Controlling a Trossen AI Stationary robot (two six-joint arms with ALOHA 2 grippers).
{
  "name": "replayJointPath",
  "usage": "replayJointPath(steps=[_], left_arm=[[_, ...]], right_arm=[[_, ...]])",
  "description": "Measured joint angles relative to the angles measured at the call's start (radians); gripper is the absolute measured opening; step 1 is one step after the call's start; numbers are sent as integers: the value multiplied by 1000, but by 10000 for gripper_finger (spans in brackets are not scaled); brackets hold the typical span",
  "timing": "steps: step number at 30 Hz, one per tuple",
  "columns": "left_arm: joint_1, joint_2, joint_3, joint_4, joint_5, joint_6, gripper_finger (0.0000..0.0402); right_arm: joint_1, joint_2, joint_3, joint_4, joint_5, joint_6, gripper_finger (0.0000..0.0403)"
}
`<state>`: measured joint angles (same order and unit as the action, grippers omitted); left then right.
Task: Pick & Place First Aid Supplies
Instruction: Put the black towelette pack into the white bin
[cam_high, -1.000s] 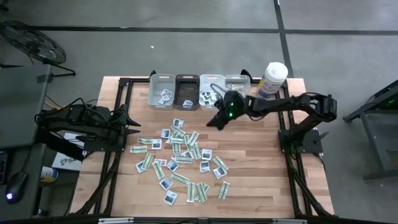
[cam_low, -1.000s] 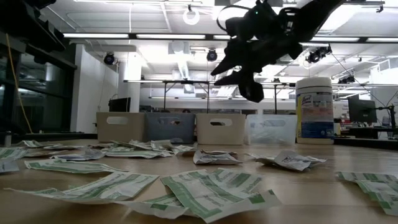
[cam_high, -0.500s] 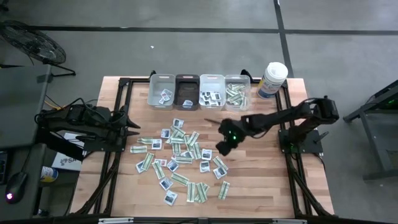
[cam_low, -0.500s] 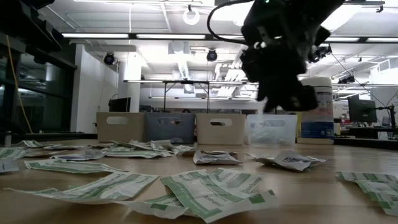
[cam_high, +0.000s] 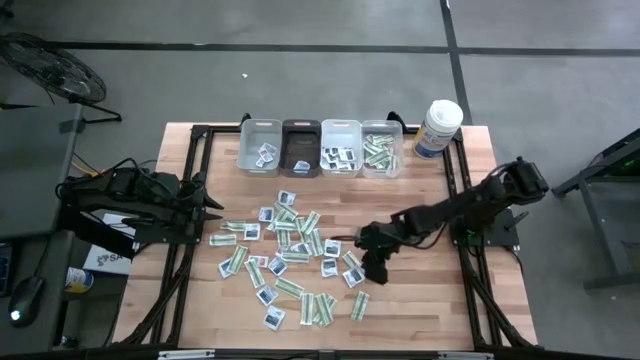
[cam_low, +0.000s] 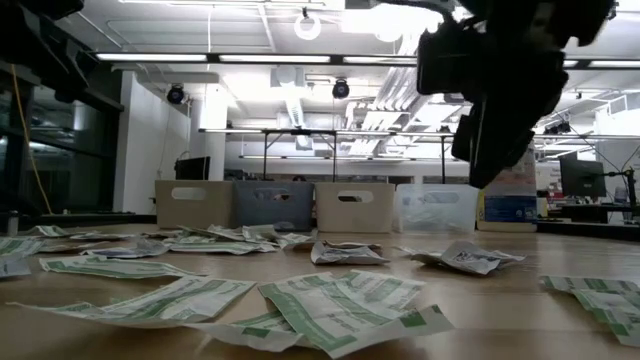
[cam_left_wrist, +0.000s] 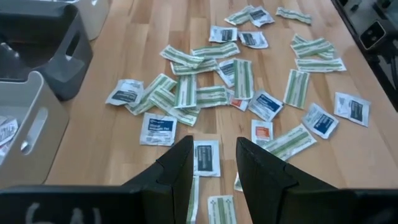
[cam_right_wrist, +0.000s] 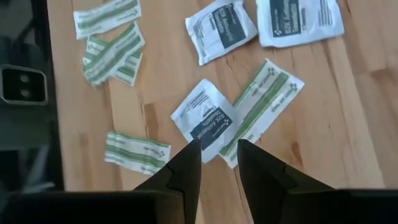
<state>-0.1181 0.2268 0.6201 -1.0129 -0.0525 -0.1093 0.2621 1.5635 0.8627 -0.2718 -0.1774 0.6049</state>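
The first aid supplies (cam_high: 290, 250) lie scattered flat on the wooden table: narrow green-and-white strips and squarish white packets with dark-blue marks. My right gripper (cam_high: 372, 266) hangs open above the pile's right edge and touches nothing. In the right wrist view its fingers (cam_right_wrist: 186, 165) stand over a white-and-blue packet (cam_right_wrist: 205, 121) and a green strip (cam_right_wrist: 261, 109). My left gripper (cam_high: 212, 211) waits open at the table's left edge, above bare wood.
Four small bins (cam_high: 320, 148) stand in a row at the far edge, with some packets inside. A tall white canister (cam_high: 440, 128) stands to their right. Bare wood lies right of the pile and along the near edge.
My right gripper has swung from in front of the bins toward the table's near edge and now hangs over the right side of the packet pile. The packets have not moved.
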Motion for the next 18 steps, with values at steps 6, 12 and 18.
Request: replayJointPath(steps=[6, 12, 18], left_arm=[[0, 0, 0, -1, 9, 0, 119], [0, 0, 0, -1, 9, 10, 119], [0, 0, 0, -2, 9, 12, 119]], right_arm=[[9, 5, 0, 8, 37, -30, 98], [6, 66, 0, 71, 23, -30, 104], [7, 95, 0, 80, 23, 8, 135]])
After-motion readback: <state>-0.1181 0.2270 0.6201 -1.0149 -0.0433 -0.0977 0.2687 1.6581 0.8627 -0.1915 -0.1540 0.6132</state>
